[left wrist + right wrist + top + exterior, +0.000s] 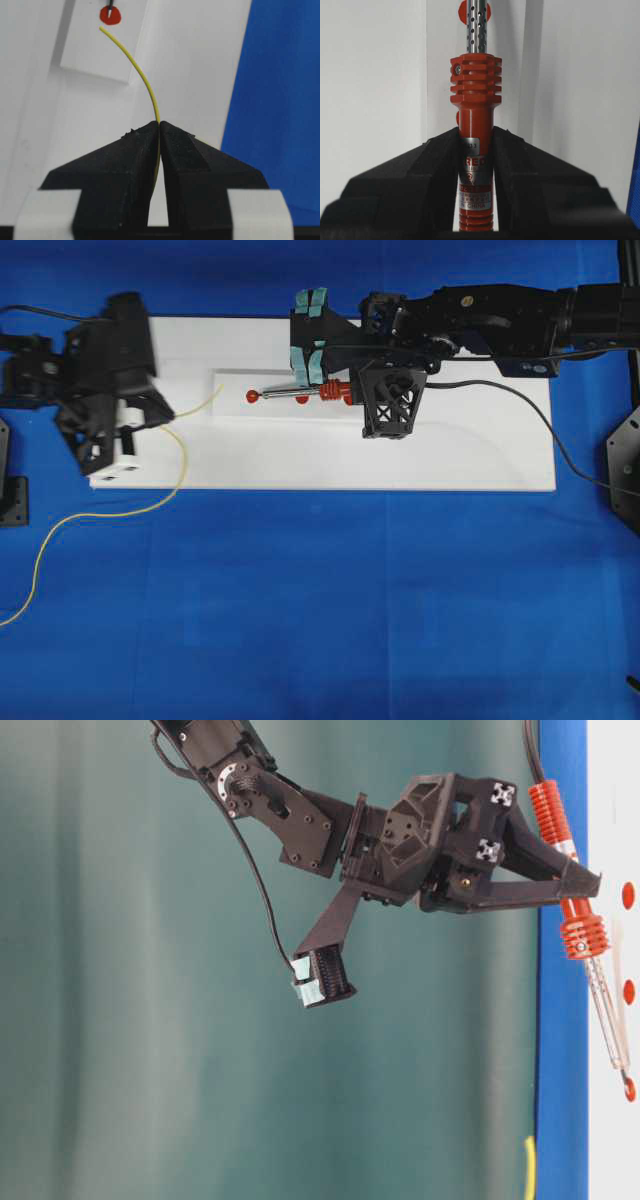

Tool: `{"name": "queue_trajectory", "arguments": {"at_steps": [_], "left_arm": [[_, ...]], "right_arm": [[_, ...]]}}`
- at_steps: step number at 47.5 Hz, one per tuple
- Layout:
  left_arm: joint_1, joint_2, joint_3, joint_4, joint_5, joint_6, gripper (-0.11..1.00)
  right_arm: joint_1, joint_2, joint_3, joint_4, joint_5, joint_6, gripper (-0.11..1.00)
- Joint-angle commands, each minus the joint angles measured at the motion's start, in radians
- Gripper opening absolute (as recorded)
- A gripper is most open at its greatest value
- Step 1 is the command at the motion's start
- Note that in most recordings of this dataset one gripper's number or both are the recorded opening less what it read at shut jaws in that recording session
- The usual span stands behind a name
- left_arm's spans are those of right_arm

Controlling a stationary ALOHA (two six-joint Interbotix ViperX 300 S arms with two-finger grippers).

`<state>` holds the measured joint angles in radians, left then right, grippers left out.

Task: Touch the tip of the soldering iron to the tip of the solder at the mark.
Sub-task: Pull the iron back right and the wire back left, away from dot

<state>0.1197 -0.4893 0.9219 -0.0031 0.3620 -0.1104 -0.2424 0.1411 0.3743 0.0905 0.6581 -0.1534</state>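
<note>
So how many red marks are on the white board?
3 marks, in a row: one beside the soldering iron's handle, one beside its shaft, one at its tip. Others may be hidden.

Slim pen-like soldering iron: red-orange ribbed handle, silver label band with dark lettering, perforated silver metal shaft.
Long thin solder wire: pale yellow.
Flat rectangular board: plain white, bearing round red marks.
Cloth-covered surface: solid bright blue.
Left end effector: matte black fingers, white tape at the base.
Right end effector: matte black.
Backdrop: dull teal-green.
</note>
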Motion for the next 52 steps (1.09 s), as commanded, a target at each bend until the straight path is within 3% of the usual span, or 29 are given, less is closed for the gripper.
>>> {"name": "queue_trajectory", "arguments": {"at_steps": [1, 21, 32, 42, 52], "left_arm": [[-0.003, -0.064, 0.011, 0.003, 0.002, -0.006, 0.02], [-0.003, -0.083, 0.028, 0.003, 0.0, -0.021, 0.02], [-0.003, -0.077, 0.025, 0.003, -0.006, -0.021, 0.02], [-0.003, -0.071, 0.021, 0.002, -0.011, -0.023, 0.02], [-0.003, -0.049, 0.008, 0.003, -0.017, -0.025, 0.02]], "right_arm": [[-0.002, -0.015, -0.023, -0.002, -0.006, 0.002, 0.06], [-0.006, -0.075, -0.003, -0.002, -0.025, 0.002, 0.06], [-0.014, -0.213, 0.101, -0.002, -0.025, 0.005, 0.06], [-0.02, -0.319, 0.224, -0.02, -0.025, 0.054, 0.06], [-0.018, -0.344, 0.258, -0.049, -0.037, 0.092, 0.06]]}}
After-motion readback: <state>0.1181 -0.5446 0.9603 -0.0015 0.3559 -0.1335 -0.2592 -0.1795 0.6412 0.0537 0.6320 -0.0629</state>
